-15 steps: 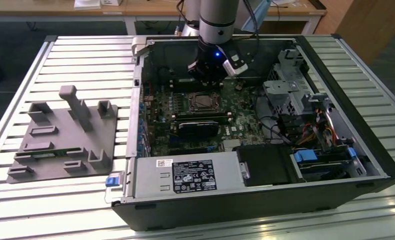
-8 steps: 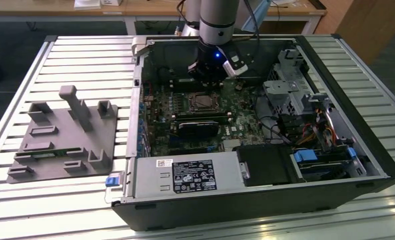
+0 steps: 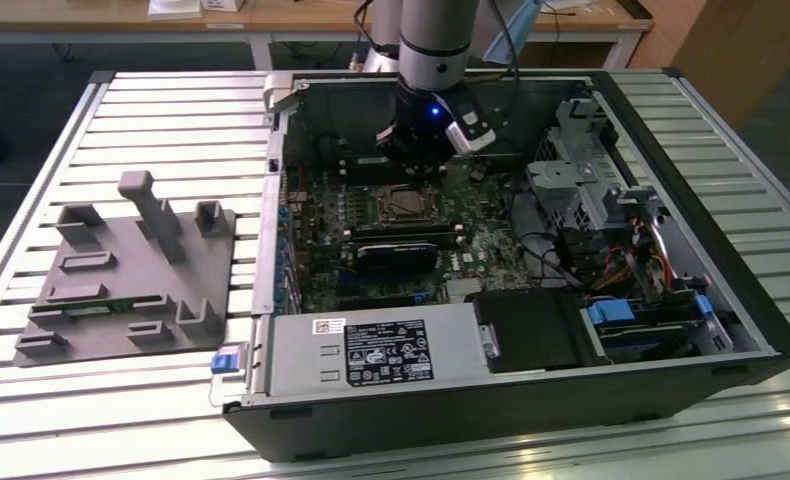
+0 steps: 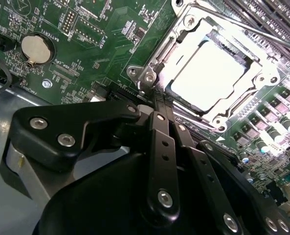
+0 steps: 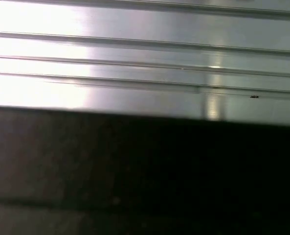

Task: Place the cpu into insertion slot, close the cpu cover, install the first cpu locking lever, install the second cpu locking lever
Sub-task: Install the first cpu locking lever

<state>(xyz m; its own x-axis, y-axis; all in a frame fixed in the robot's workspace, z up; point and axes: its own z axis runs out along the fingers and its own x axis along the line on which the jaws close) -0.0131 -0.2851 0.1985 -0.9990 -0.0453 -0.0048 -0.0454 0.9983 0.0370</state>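
Silvery-beige metal: top face of the cpu, flat, square, brightly lit.
Position of cpu: seated in the insertion slot on the green circuit board, inside the open computer case.
Cpu cover: thin silver frame, apparently lying down around the chip, metal top showing through its window.
Gripper: black fingers drawn together, tips just beside the near corner of the socket frame. Nothing discernible pinched between them. Touching the frame or just clear of it, cannot tell.
Handling, cpu: probably light, stiff and smooth-topped, so likely slippery. Underside and socket contacts likely fragile. Best taken by two opposite edges and kept level.
Handling, cover: likely springy sheet metal with thin edges, swinging on one hinged side. Best pressed on the frame, not through the window.
Exterior view: gives the layout, with the case on the slatted table, the arm standing over the board, the socket a small square just below the gripper, and a grey fixture well apart toward the exterior view's left.
Second wrist view: gives the close detail of chip, frame and fingertips, plus a coin battery on the board well apart from the socket.
First wrist view: pale ribbed surface above a dark band, identity uncertain.
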